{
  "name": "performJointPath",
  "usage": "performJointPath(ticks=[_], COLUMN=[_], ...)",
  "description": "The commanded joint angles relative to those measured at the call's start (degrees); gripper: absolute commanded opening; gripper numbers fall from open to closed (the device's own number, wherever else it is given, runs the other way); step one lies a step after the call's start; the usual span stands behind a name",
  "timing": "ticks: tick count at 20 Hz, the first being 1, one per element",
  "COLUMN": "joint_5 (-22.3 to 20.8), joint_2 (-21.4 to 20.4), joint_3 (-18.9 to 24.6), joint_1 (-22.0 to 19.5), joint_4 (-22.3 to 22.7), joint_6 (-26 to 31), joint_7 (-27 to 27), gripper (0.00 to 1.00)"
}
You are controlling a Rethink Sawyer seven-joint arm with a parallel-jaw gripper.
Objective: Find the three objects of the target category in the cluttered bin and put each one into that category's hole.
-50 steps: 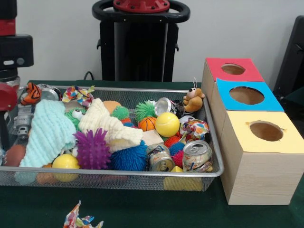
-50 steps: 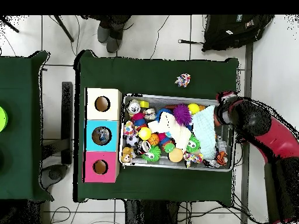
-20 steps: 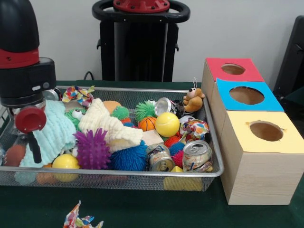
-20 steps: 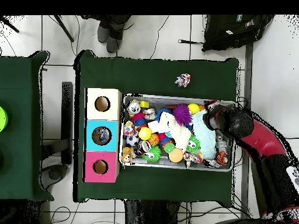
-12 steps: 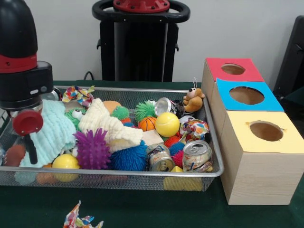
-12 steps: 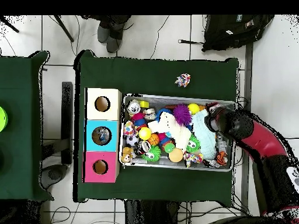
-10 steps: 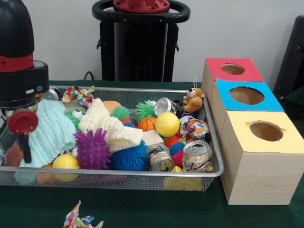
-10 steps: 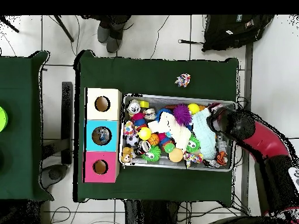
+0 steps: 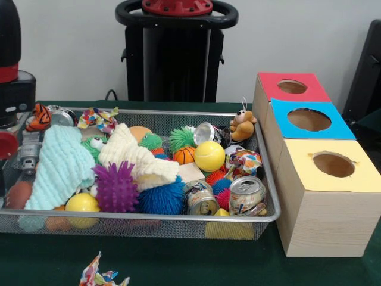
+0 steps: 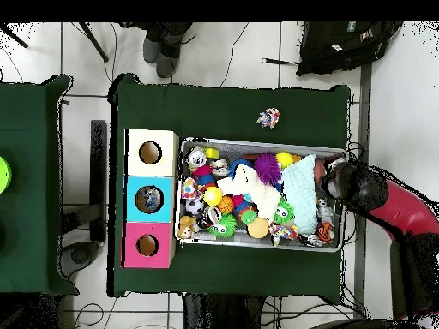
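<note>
A wire mesh bin (image 9: 149, 218) holds a heap of toys. Among them are crushed cans (image 9: 247, 195), a yellow ball (image 9: 209, 156), a purple spiky ball (image 9: 115, 187) and a mint knitted cloth (image 9: 59, 167). A small teddy bear (image 9: 241, 125) leans in the far right corner. Beside the bin stand three boxes with a red hole (image 9: 292, 87), a blue hole (image 9: 308, 119) and a yellow hole (image 9: 333, 164). My gripper (image 9: 6, 143) shows only partly at the left edge, over the bin's left end. From overhead, the gripper (image 10: 333, 180) hangs at the right end of the bin (image 10: 257, 142), beside the mint cloth (image 10: 300, 184).
A crumpled colourful wrapper (image 9: 101, 277) lies on the green cloth in front of the bin, also seen from overhead as the wrapper (image 10: 269, 117). A person's feet (image 10: 163, 47) and a black bag (image 10: 343, 43) are on the floor past the table.
The arm has drawn back from over the mint cloth toward the bin's end, leftward in the front view. The tiger toy and a can behind it show again.
</note>
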Motion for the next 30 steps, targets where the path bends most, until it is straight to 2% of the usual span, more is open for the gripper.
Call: performJointPath(ticks=[1,9,14,19,30], joint_5=[-3.75,-3.59,-3.49,-4.22,-5.8], joint_2=[0.07,3.12,6.69,7.25,5.49], joint_3=[-0.68,-0.42,1.01,0.98,-6.82], joint_1=[-0.67,0.26,-0.13,-0.21,4.71], joint_4=[-4.15,-6.11,-8.91,-10.56,-10.93], joint_6=[4.1,5.91,6.77,8.46,15.16], joint_7=[-5.51,-5.38,-6.64,-7.35,-1.75], gripper=[1.0,1.0,1.0,1.0,1.0])
